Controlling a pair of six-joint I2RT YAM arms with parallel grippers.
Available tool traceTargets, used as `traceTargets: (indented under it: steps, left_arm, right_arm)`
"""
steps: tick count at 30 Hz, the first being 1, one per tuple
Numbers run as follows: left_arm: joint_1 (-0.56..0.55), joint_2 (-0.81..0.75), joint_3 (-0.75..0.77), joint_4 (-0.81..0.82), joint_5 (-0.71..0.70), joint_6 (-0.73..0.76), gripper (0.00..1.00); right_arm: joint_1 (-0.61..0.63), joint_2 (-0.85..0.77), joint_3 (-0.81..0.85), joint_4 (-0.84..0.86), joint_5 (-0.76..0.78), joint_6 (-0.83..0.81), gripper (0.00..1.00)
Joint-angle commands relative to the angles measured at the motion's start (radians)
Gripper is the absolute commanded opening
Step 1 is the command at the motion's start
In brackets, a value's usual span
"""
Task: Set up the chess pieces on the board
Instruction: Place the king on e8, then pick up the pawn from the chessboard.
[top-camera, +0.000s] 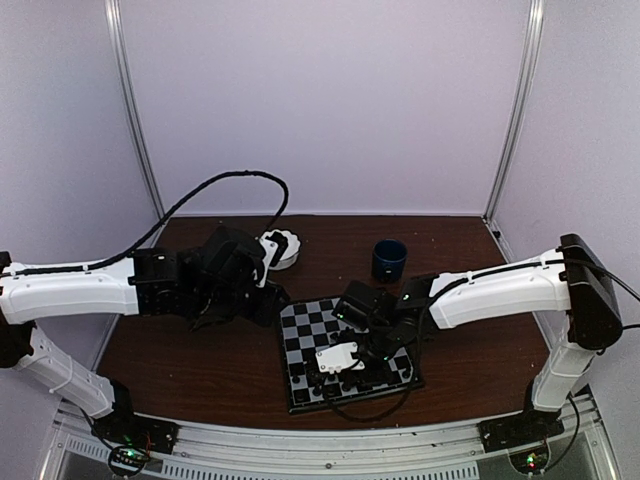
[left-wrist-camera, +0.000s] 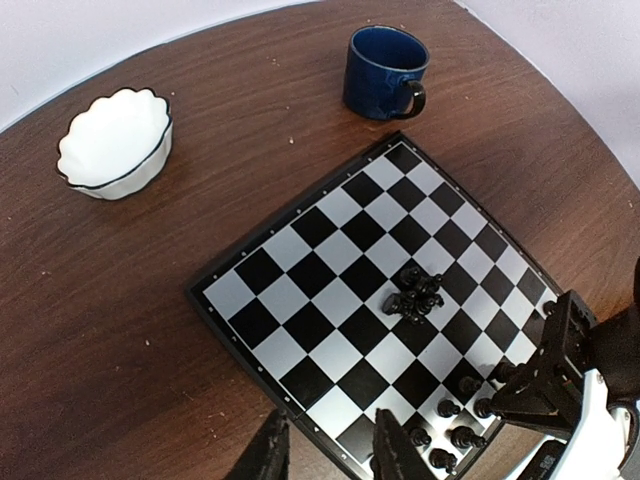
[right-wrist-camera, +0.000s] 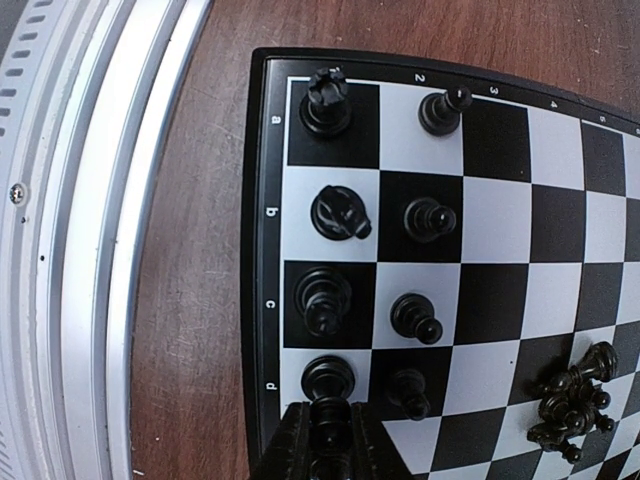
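Observation:
The board (top-camera: 300, 325) (left-wrist-camera: 300, 270) (right-wrist-camera: 520, 200) lies near the table's front edge. In the right wrist view, black chess pieces (right-wrist-camera: 425, 215) stand in two columns along the lettered edge. A heap of loose pieces (right-wrist-camera: 572, 405) (left-wrist-camera: 415, 296) lies further in on the board. My right gripper (right-wrist-camera: 330, 440) (top-camera: 328, 375) is shut on a black piece that stands at row d, on the edge column. Beside the board's left corner hangs my left gripper (left-wrist-camera: 330, 455) (top-camera: 274, 303), open, with only the board's edge between its fingers.
A white scalloped bowl (top-camera: 280, 248) (left-wrist-camera: 113, 143) sits at the back left of the brown table. A dark blue mug (top-camera: 389, 259) (left-wrist-camera: 385, 72) stands behind the board. The metal rail (right-wrist-camera: 90, 200) runs along the table's near edge, close to the board.

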Motion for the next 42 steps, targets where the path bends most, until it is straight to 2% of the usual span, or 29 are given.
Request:
traceTargets:
  steps: [1,14,20,25,30,35,39,42]
  left_arm:
    - [0.005,0.007,0.007,0.033,0.007,-0.005,0.30]
    - [0.005,0.011,0.008,0.029,0.006,-0.002,0.30]
    - [0.006,0.014,0.007,0.024,0.001,-0.001,0.31]
    - [0.006,0.041,0.028,-0.007,-0.007,0.007,0.36]
    - [0.016,0.141,0.085,-0.031,0.059,0.009,0.36]
    - [0.059,0.300,0.194,-0.075,0.172,-0.025,0.38]
    - [0.074,0.413,0.302,-0.109,0.234,-0.018,0.37]
    - [0.088,0.426,0.313,-0.084,0.224,-0.015,0.37]
  right_arm:
    - [0.006,-0.022,-0.010,-0.022,0.010,-0.012,0.13]
    - [0.006,-0.024,-0.011,-0.037,0.010,-0.011,0.15]
    - [0.005,-0.057,0.008,-0.053,0.017,0.005,0.34]
    - [-0.013,-0.183,0.057,-0.117,0.022,0.014,0.43]
    - [-0.158,-0.291,0.100,-0.190,-0.045,0.027,0.44]
    - [-0.378,-0.385,0.001,-0.077,-0.155,0.131,0.44]
    - [-0.411,-0.407,-0.089,-0.010,-0.144,0.116,0.41]
    - [-0.411,-0.343,-0.085,-0.005,-0.131,0.079,0.37]
